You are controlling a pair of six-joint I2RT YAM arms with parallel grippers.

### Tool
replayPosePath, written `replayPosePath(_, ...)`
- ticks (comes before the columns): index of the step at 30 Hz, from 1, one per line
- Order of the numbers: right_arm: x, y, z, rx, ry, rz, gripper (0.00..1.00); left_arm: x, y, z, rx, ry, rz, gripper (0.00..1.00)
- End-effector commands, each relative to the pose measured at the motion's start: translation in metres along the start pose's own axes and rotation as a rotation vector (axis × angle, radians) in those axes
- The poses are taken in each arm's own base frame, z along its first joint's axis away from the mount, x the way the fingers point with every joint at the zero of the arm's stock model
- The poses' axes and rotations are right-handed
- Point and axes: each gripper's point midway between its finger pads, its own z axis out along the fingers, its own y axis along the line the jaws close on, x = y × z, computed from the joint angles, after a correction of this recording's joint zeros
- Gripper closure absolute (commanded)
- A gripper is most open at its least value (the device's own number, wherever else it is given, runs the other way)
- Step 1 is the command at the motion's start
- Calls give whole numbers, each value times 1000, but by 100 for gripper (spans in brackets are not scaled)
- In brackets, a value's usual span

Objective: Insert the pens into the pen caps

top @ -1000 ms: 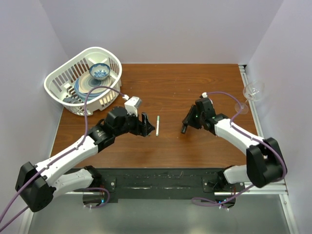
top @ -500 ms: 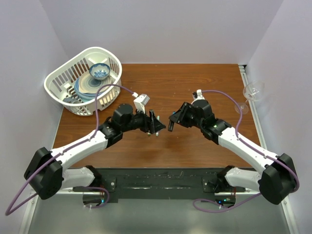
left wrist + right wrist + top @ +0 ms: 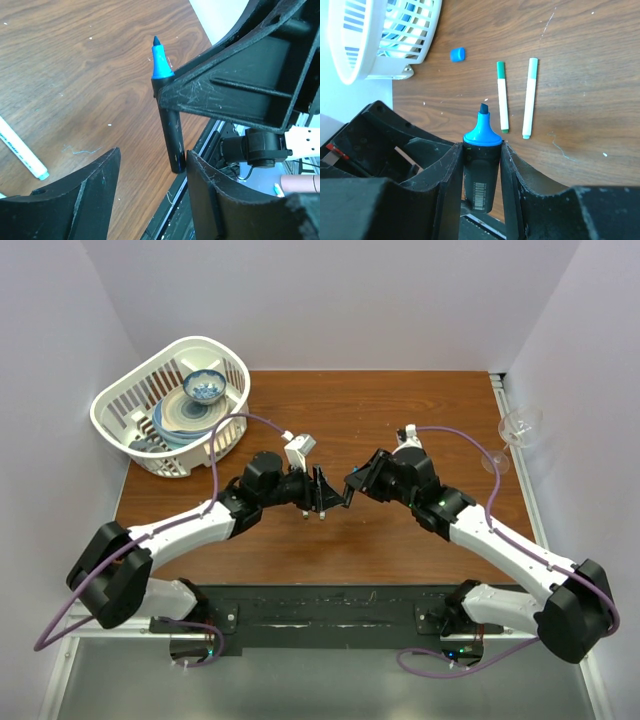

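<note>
**A:** Big change from a second ago! The left arm (image 3: pixel 190 527) and right arm (image 3: pixel 490 535) were well apart, and now their tips nearly meet over the middle of the surface (image 3: pixel 400 410).

**B:** The right fingers (image 3: pixel 445 172) are clamped on the blue-tipped marker (image 3: pixel 482 135). It has a black barrel, and its uncapped tip points away from the wrist.

**A:** From the left wrist, the left fingers (image 3: pixel 85 195) stand apart. The marker's butt end sits in the gap, just beside one tip, and I can't see any grip on it.

**B:** The blue cap (image 3: pixel 457 54) lies alone on the wood near the white basket (image 3: pixel 365 45). The two white pens (image 3: pixel 502 97) with green ends lie side by side beyond the marker's tip.

**A:** One of them lay in plain sight between the arms a second ago. From above it's now mostly hidden under the left wrist.

**B:** The basket and the wine glass (image 3: pixel 520 425) at the right edge haven't moved.
</note>
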Motion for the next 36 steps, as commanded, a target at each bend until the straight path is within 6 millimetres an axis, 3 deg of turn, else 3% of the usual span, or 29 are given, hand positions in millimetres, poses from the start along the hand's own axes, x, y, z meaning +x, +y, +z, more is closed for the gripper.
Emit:
replayPosePath(1, -26, 36, -11, -94, -89, 22, 100, -21, -25, 5, 90, -46, 19, 41)
replayPosePath(4, -25, 36, -10, -88, -88, 18, 100, -22, -28, 6, 103, -48, 26, 40)
replayPosePath(7, -25, 38, -11, -98, -90, 26, 100, -17, -29, 7, 110, -32, 26, 49)
replayPosePath(10, -25, 43, -12, -121, -89, 27, 100, -17, -36, 7, 156, -34, 23, 76)
replayPosePath(11, -24, 45, -13, -132, -82, 23, 100, -14, -37, 6, 166, -31, 16, 90)
replayPosePath(13, -25, 46, -13, -143, -89, 8, 100, -16, -44, 4, 200, -40, 16, 100)
replayPosePath(15, -25, 50, -12, -167, -89, -10, 96, -17, -47, 1, 215, -50, 17, 100)
replayPosePath(19, -23, 69, -22, -287, -84, -48, 71, -23, -58, -7, 253, -75, 21, 100)
replayPosePath(20, -19, 65, -23, -297, -82, -54, 59, -22, -59, -9, 258, -79, 19, 100)
replayPosePath(22, -23, 74, -36, -376, -120, -58, 50, -26, -67, -17, 293, -100, 16, 100)
replayPosePath(23, -16, 66, -35, -382, -118, -58, 47, -28, -71, -20, 308, -108, 14, 100)
replayPosePath(30, -16, 83, -63, -556, -160, -38, 51, -46, -109, -54, 469, -204, 17, 100)
replayPosePath(36, -21, 97, -86, -661, -203, -42, 63, -52, -117, -62, 485, -224, 17, 100)
